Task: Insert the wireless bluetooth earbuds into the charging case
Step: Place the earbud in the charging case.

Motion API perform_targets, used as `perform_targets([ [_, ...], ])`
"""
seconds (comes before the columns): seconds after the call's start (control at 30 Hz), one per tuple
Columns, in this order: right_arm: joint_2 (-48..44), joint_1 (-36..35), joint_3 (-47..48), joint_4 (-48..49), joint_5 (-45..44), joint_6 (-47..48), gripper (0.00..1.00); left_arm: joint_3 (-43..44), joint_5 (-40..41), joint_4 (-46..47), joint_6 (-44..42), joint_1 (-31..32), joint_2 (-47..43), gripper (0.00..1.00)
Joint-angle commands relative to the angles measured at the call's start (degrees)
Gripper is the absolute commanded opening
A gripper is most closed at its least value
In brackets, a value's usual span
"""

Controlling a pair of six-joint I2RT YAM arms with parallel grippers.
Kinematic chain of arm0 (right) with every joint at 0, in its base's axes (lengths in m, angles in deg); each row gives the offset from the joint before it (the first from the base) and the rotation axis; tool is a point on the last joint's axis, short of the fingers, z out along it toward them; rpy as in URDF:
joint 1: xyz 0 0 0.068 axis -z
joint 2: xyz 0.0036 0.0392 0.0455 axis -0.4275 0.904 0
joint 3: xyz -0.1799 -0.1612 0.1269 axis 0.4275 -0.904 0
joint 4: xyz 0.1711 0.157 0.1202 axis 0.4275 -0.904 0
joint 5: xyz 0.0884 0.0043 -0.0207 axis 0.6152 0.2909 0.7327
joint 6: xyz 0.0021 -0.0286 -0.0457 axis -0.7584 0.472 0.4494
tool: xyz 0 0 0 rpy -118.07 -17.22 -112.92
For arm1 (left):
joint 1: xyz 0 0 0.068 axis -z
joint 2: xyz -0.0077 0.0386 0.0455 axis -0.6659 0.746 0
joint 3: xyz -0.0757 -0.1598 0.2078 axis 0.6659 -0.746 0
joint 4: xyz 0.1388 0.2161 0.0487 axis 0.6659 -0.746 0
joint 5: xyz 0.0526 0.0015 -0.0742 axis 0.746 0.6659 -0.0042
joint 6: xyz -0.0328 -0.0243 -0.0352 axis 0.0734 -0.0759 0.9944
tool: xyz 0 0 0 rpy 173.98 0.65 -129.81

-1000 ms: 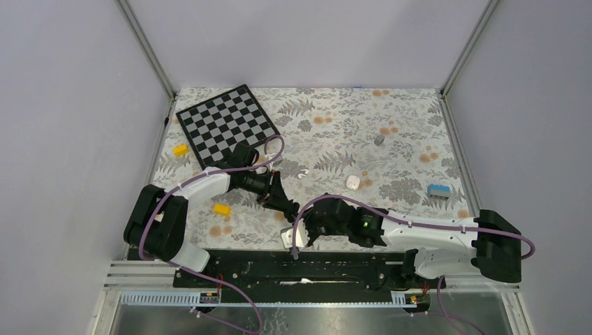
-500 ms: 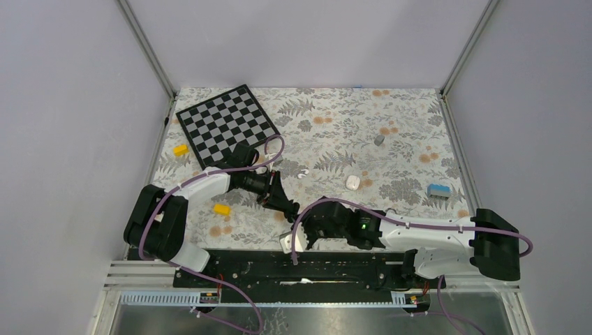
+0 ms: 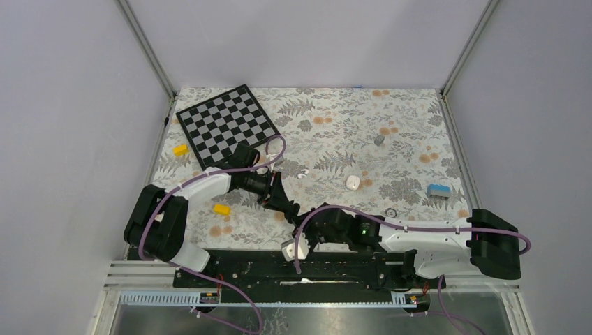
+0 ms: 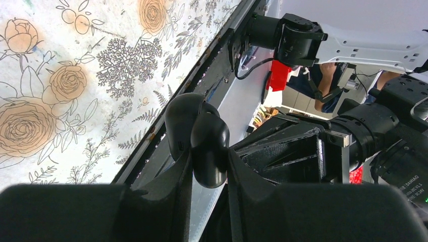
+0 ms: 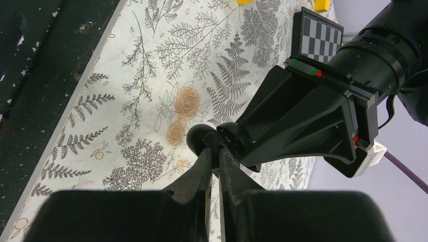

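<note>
Since a second earlier, the right end effector [image 3: 299,227] has barely shifted, and the left end effector [image 3: 286,211] has kept its place. Their tips meet nearer than the chessboard and to its right. The white charging case [image 3: 352,182] lies on the floral counter, right of the chessboard and nearer than it, well apart from both end effectors. From the left wrist, the left end effector [image 4: 209,169] is narrowly open, its fingers clamped on a black rounded piece [image 4: 209,146]; what the piece is cannot be told. From the right wrist, the right end effector [image 5: 218,151] is almost fully closed, with only a sliver between its fingers. Its tips touch the same black piece [image 5: 201,137] beside the left end effector [image 5: 237,133]; whether it grips the piece cannot be told. The chessboard [image 5: 318,33] shows beyond.
</note>
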Motion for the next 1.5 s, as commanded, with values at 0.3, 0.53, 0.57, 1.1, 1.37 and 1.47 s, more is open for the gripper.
perform_targets([
  [0.3,-0.3,-1.1,-5.6,10.3,-2.7,6.3,0.0,-0.5,-2.9,0.8,0.2,2.1,-3.8,0.09],
  [0.53,-0.6,-2.8,-8.8,13.0,-3.3,8.1,0.0,-0.2,-3.3,0.8,0.2,3.4,-3.8,0.09],
  [0.57,-0.5,-2.9,-9.3,13.2,-3.6,8.4,0.0,-0.3,-3.2,0.8,0.2,3.6,-3.8,0.09],
  [1.1,0.3,-3.2,-10.5,11.5,-5.8,11.1,0.0,-0.1,-3.2,0.8,-0.3,5.0,-3.8,0.08],
  [1.37,0.1,-3.8,-10.5,9.7,-7.5,13.4,0.0,-0.2,-2.8,0.7,-0.3,5.6,-4.0,0.08],
  [1.47,0.0,-4.0,-10.3,9.0,-8.2,14.0,0.0,-0.1,-2.3,0.3,-0.6,5.8,-4.1,0.08],
])
